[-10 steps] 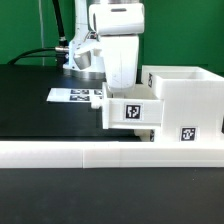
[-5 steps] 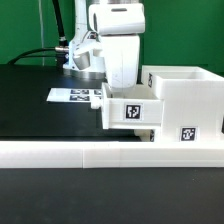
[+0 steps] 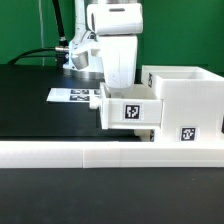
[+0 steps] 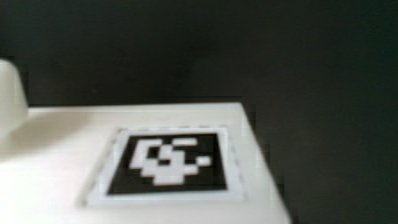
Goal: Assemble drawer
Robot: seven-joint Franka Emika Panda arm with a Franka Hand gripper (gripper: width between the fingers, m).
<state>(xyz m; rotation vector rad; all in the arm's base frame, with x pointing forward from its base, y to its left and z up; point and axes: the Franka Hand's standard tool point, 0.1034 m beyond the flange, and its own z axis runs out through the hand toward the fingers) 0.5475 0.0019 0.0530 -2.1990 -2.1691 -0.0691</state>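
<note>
The drawer (image 3: pixel 160 105) is smooth white plastic, boxy, with square black-and-white tags. A small box (image 3: pixel 127 110) sticks out of its side. The gripper (image 3: pixel 118 82) sits low over the box, and I cannot tell how its jaws stand.

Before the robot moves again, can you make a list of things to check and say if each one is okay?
1. Is the small drawer box partly inside the big housing? Ok, though it sticks out toward the exterior view's left.
2. Is the gripper near the small box? Ok, it sits right above it, with its fingers inside.
3. Are the fingers open or shut? Cannot tell, the small box hides them.
4. Is the box's tag readable? Ok, the wrist view shows it, slightly blurred.
5. Is the marker board out of the way? Ok, it lies flat beside the box.
</note>
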